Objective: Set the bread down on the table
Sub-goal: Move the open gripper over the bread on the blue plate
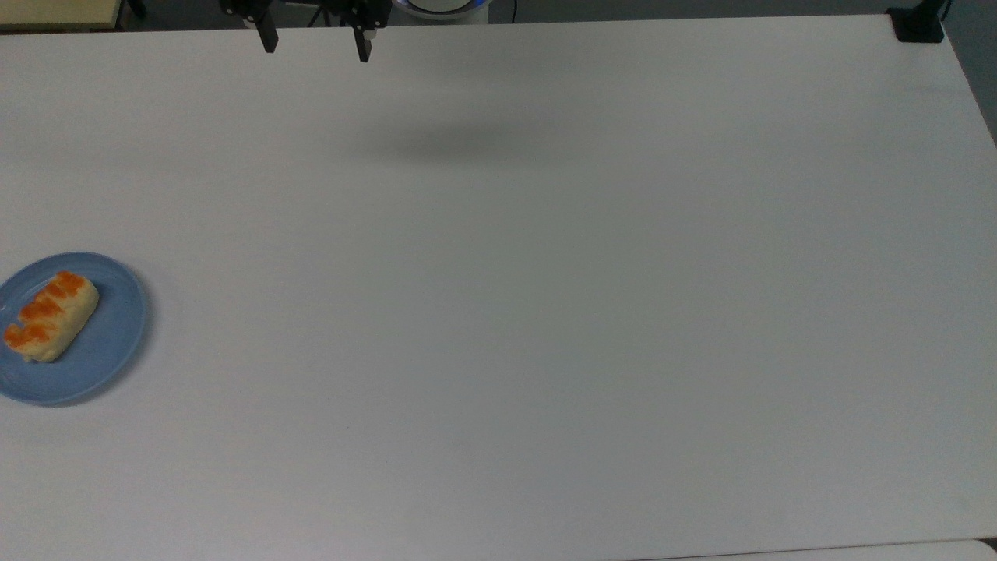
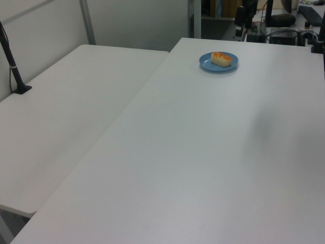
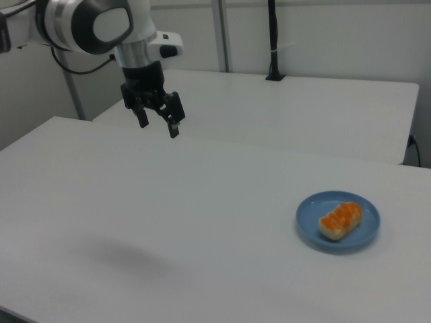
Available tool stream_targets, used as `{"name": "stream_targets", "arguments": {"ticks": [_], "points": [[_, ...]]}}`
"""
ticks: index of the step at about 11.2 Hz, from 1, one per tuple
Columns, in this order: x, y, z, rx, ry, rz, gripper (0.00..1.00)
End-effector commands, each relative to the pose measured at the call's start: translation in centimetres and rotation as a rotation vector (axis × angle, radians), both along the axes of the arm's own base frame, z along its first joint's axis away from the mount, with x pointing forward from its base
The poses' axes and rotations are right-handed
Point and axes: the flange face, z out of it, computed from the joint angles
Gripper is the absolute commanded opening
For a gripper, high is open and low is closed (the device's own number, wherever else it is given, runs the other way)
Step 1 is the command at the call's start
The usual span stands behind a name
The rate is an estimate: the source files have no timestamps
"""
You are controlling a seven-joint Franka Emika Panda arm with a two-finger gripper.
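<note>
Inspecting the scene from my remote station, I find the gripper (image 3: 157, 124) high above the bench (image 1: 545, 312), jaws spread wide and holding nothing. In the top view it sits at the upper edge, left of centre (image 1: 315, 43); its soft shadow lies on bare bench below.

The bread (image 1: 50, 315) lies on the blue plate (image 1: 117, 351) at the top view's far left edge, long axis running diagonally, orange glazed patches uppermost. In the right view the bread (image 3: 340, 220) and the plate (image 3: 310, 229) sit toward the right view's lower right, well apart from the gripper. In the left view they appear at the far end of the bench, bread (image 2: 222, 59) on plate (image 2: 205, 64).

I judge the task not yet started: the bread is untouched and a long traverse plus a descent is needed.

Risks I note:
- The bun looks soft; a hard squeeze could crush it or mar the glaze.
- The jaws must line up across its short axis. Closing along the diagonal length could push it off the plate or miss.
- Descending too low could strike the plate rim and shift or tip the plate.
- The plate lies near the bench edge in the top view, so a shove could send it over.
</note>
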Motion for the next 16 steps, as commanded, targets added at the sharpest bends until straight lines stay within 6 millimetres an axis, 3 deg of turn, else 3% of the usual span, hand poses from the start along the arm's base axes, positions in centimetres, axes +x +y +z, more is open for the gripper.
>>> {"name": "stream_targets", "arguments": {"ticks": [1, 4, 6, 10, 11, 14, 16], "points": [[0.6, -3.7, -0.4, -0.02, -0.014, -0.039, 1.0], [2.3, -6.6, -2.3, -0.031, -0.047, -0.094, 1.0], [4.3, -9.5, -4.7, -0.05, -0.088, -0.136, 1.0], [6.4, -17.3, -9.7, -0.093, -0.167, -0.302, 1.0], [7.1, -19.1, -11.8, -0.105, -0.186, -0.322, 1.0], [8.1, -22.1, -15.4, -0.127, -0.236, -0.352, 1.0], [9.3, -24.5, -19.7, -0.155, -0.28, -0.367, 1.0]]}}
